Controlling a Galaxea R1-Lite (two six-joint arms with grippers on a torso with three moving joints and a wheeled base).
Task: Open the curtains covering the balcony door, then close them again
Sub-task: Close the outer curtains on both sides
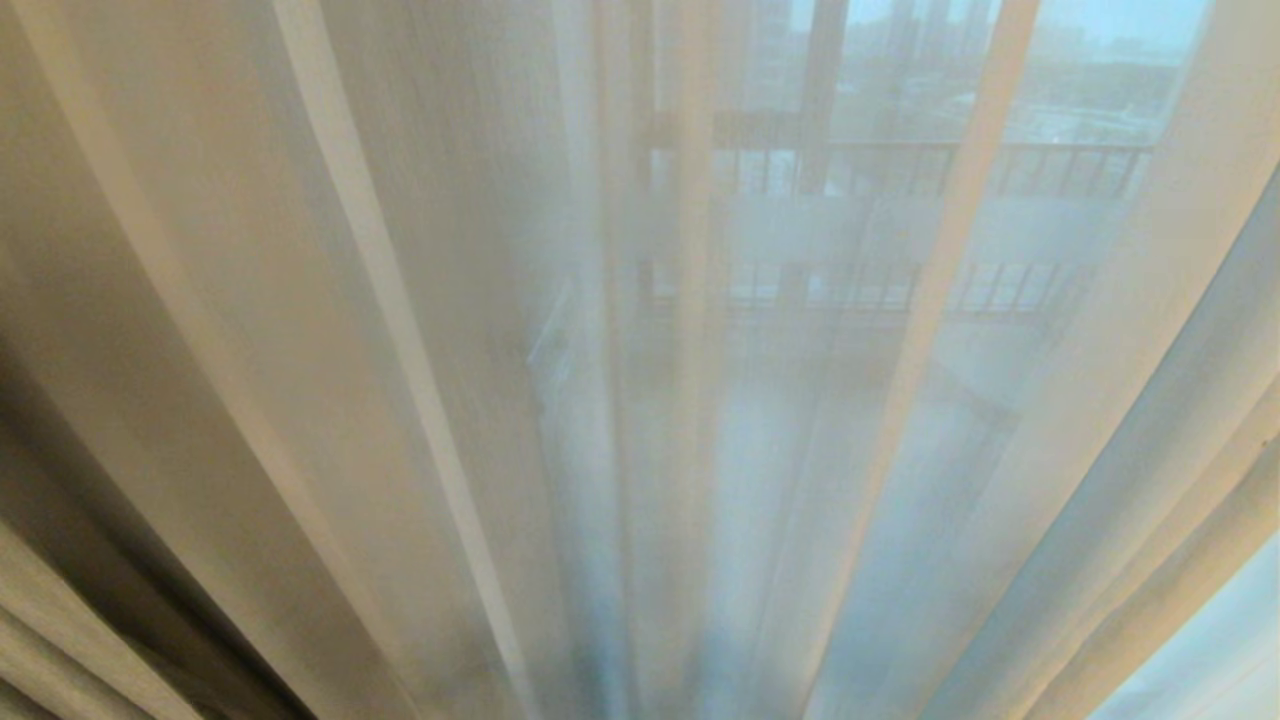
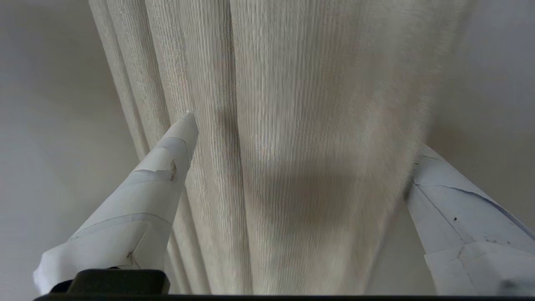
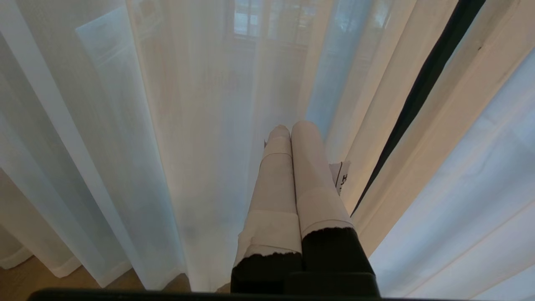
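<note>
Between the fingers: a bunched fold of the cream-beige curtain [image 2: 292,138] hangs in long vertical pleats, filling the gap of the left gripper [image 2: 303,133].
Left gripper: spread wide, released; one white-taped finger [image 2: 167,167] lies with its tip against a pleat, the other at the fold's far edge; whether that one touches cannot be told.
Behind the fold: plain pale wall [image 2: 50,104] on both sides of the fingers.
Right gripper [image 3: 291,129]: clenched, its two taped fingers [image 3: 276,184] pressed together, holding nothing, pointing at the sheer white fabric [image 3: 167,125].
Beside the right fingers: a slim black door frame [image 3: 418,104] runs between sheer folds.
Head view: sheer fabric [image 1: 450,350] fills it, opaque curtain folds [image 1: 60,620] at the lower left corner, a balcony railing [image 1: 950,165] dim behind.
</note>
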